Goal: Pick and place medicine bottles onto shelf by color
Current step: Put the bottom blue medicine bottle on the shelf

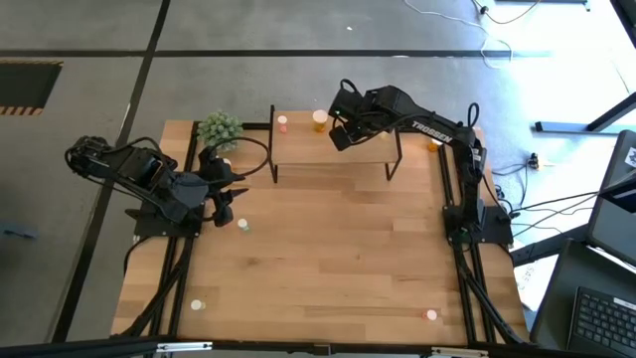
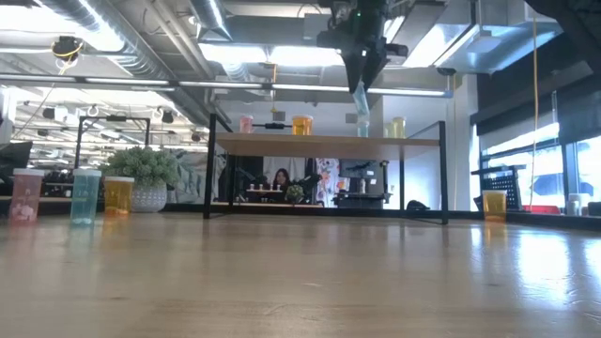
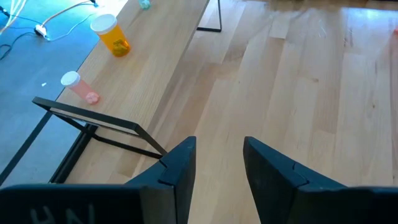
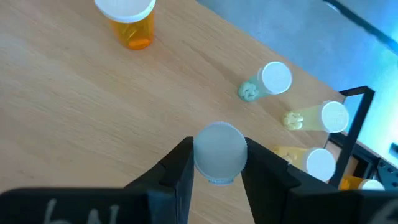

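Right claw [image 4: 214, 163] grips an upright pale-capped bluish bottle [image 4: 218, 152] directly above the light-wood shelf [image 4: 74, 93]; left claw [image 3: 217, 171] waits half-open, empty

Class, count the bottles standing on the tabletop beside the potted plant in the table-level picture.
3, in a row beside the plant: a pink bottle, a blue-green bottle, then an orange bottle nearest it. More may be hidden behind the plant.

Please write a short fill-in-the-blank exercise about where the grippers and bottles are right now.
1. The right gripper is shut on a bottle with a ____ cap.
2. That gripper hangs above the ____.
3. The left gripper holds ____.
4. The bigger bottle on the shelf has an ____ body.

Missing words: white; shelf; nothing; orange
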{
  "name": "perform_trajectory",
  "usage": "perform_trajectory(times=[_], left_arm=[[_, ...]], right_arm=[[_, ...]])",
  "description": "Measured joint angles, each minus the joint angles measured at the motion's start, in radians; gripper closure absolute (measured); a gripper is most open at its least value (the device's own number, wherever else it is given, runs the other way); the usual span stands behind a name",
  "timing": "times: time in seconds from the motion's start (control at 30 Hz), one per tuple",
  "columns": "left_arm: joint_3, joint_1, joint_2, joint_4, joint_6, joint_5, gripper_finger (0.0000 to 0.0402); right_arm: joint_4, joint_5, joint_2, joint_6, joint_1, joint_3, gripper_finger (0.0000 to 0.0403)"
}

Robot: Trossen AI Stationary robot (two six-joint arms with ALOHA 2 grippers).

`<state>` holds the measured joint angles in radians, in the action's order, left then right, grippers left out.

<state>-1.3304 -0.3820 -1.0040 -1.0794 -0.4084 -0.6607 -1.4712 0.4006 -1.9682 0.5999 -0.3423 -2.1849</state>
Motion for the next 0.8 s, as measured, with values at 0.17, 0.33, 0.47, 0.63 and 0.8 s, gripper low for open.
perform_trajectory(times=[0.17,0.33,0.47,0.63,0.8], left_arm=[[0.000,0.000,0.000,0.000,0.000,0.000,0.0273],[0.000,0.000,0.000,0.000,0.000,0.000,0.0273],[0.000,0.000,0.000,0.000,0.022,0.000,0.0273],[0.000,0.000,0.000,0.000,0.026,0.000,0.0273],[0.000,0.000,0.000,0.000,0.026,0.000,0.0273]], right_arm=[[0.002,0.001,0.000,0.015,0.014,0.000,0.0284],[0.009,-0.003,0.000,0.026,0.029,0.000,0.0284],[0.016,-0.009,0.000,-0.049,0.042,0.000,0.0284],[0.013,-0.010,0.000,-0.093,0.046,0.000,0.0284],[0.009,-0.009,0.000,-0.108,0.045,0.000,0.0284]])
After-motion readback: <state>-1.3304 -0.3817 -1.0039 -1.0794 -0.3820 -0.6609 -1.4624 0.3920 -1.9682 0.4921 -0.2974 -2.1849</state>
